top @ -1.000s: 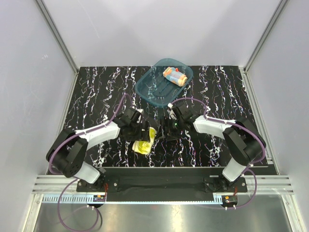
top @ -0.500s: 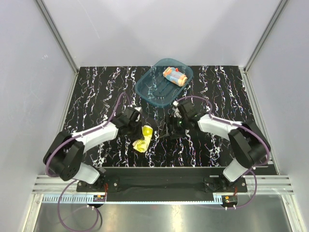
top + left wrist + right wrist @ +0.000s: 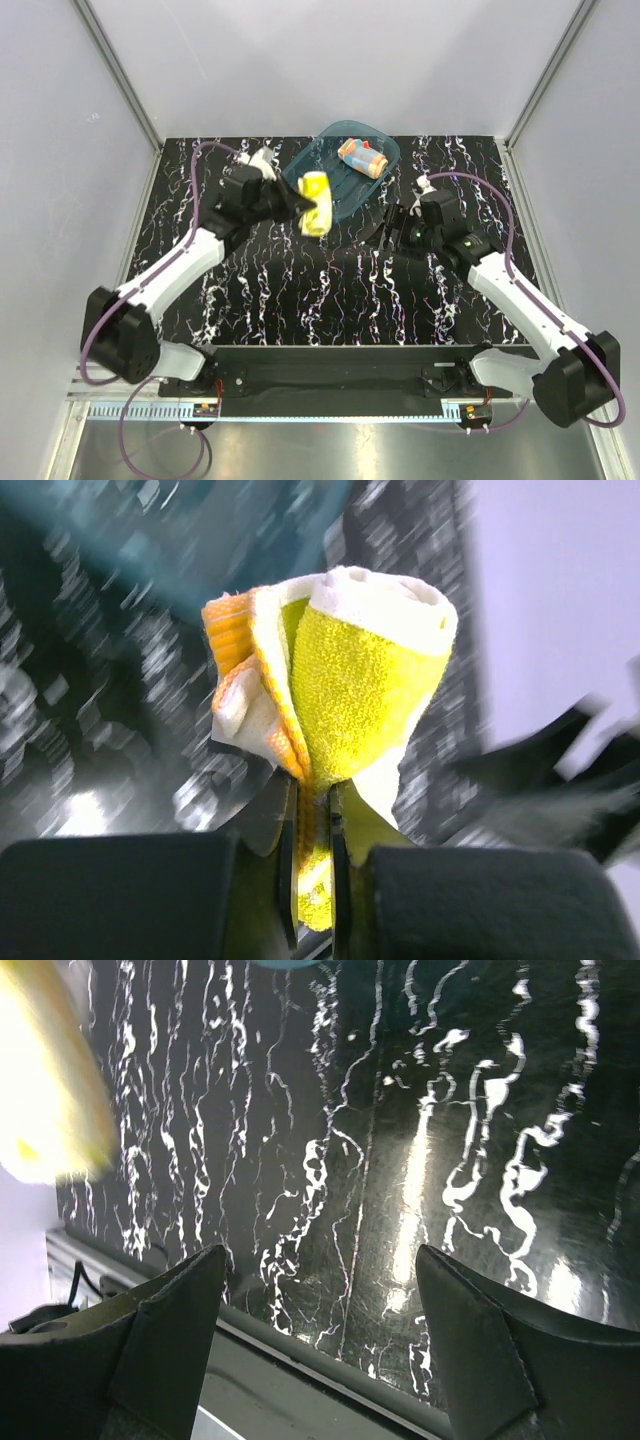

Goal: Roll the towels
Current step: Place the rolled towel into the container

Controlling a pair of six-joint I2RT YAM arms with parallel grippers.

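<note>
left gripper (image 3: 312, 815) pinching rolled yellow towel (image 3: 370, 670) tight, holding it in air at near-left edge of teal tub (image 3: 300, 182). dotted towel (image 3: 362, 157) lying rolled inside tub. right gripper (image 3: 320, 1270) hanging wide over table (image 3: 330, 290), gripping nothing.

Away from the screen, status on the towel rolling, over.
Left tool shut on rolled yellow towel, held aloft by teal tub. Right tool open, empty. Dotted towel roll in tub. Nothing blocking.

Rolled yellow towel (image 3: 315, 203) hangs aloft at the tub (image 3: 345, 190) rim; rolled orange-dotted towel (image 3: 362, 156) lies inside.
</note>
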